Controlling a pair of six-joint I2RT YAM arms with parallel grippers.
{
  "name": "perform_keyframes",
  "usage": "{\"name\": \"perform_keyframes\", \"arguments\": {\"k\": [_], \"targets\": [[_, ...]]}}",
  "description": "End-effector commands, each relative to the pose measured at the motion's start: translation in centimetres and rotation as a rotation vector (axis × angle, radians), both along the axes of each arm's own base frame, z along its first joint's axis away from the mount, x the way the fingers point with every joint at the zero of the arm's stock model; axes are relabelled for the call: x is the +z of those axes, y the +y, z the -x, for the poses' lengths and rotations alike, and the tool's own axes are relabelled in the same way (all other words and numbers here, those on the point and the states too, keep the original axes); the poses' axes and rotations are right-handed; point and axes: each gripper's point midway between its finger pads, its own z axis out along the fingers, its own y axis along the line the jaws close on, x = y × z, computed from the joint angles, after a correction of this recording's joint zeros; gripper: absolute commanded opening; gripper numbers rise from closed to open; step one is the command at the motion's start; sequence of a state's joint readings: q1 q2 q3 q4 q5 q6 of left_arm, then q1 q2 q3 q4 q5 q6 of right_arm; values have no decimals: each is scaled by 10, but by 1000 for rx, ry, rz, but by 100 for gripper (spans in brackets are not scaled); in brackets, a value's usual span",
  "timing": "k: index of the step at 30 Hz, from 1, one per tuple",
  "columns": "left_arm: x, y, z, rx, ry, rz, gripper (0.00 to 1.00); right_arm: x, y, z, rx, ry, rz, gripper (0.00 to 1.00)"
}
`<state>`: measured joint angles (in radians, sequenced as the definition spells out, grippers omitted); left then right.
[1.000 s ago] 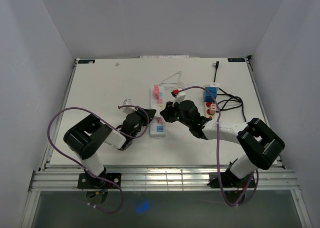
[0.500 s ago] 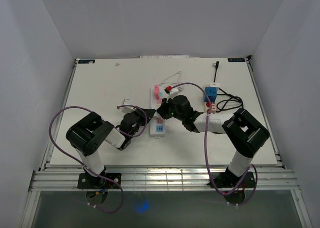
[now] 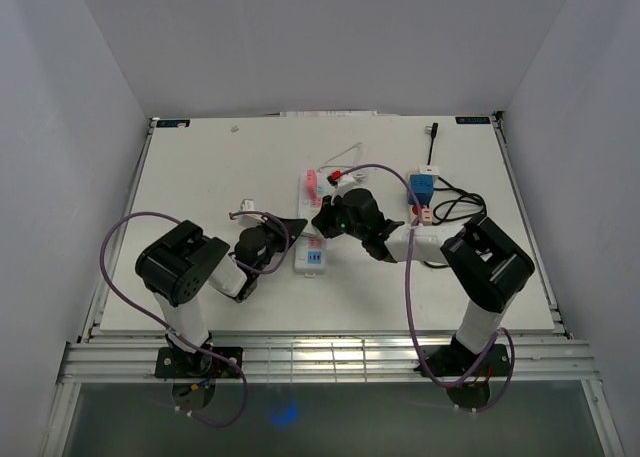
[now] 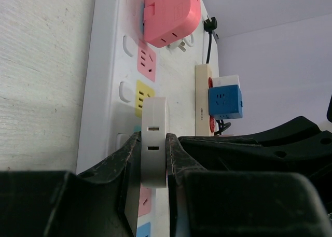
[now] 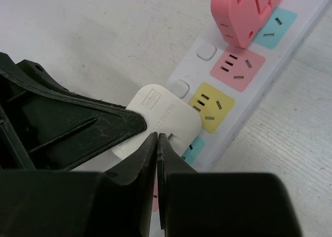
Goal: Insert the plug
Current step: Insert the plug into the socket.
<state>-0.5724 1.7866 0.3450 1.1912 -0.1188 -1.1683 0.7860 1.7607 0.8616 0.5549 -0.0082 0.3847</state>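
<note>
Where the left claw (image 4: 153,146) clamps the plug (image 4: 153,117), its sides hide.

Plain pale walls (image 3: 320,37) close in on three sides of a white, matte rectangular tabletop (image 3: 220,167). Along its near edge runs a slotted aluminium rail (image 3: 330,357). Below that, a dark glossy floor strip (image 3: 400,422) shows a small blue glow (image 3: 283,414).
</note>
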Motion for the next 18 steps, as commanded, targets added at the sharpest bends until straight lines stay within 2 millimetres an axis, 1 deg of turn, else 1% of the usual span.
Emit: {"name": "perform_keyframes", "arguments": {"k": [1, 3, 4, 6, 8, 9, 11, 12, 14, 15, 17, 18], "targets": [[-106, 43, 42, 6, 290, -288, 0, 59, 6, -1, 20, -88, -74, 8], [-107, 44, 42, 1, 293, -280, 0, 82, 6, -1, 23, -119, -106, 8], [-108, 44, 42, 1, 294, -278, 0, 87, 6, -1, 23, -129, -116, 8], [-108, 47, 41, 3, 293, -275, 0, 92, 5, -1, 20, -137, -123, 8], [-109, 48, 40, 7, 293, -277, 0, 85, 5, -2, 14, -129, -112, 8], [-108, 49, 40, 7, 292, -276, 0, 70, 5, -2, 14, -106, -90, 8], [-109, 50, 39, 7, 295, -273, 0, 48, 6, -1, 15, -67, -67, 8], [-109, 50, 38, 5, 294, -267, 0, 23, 6, 1, 17, -23, -33, 8], [-110, 51, 38, 6, 299, -263, 0, -5, 7, 5, 18, 47, 0, 8], [-110, 52, 37, 11, 300, -257, 0, -29, 7, 8, 20, 95, 31, 8], [-112, 53, 38, 10, 307, -253, 0, -41, 11, 9, 28, 127, 44, 8], [-112, 53, 37, 8, 306, -245, 0, -53, 11, 12, 27, 154, 68, 8]]}}
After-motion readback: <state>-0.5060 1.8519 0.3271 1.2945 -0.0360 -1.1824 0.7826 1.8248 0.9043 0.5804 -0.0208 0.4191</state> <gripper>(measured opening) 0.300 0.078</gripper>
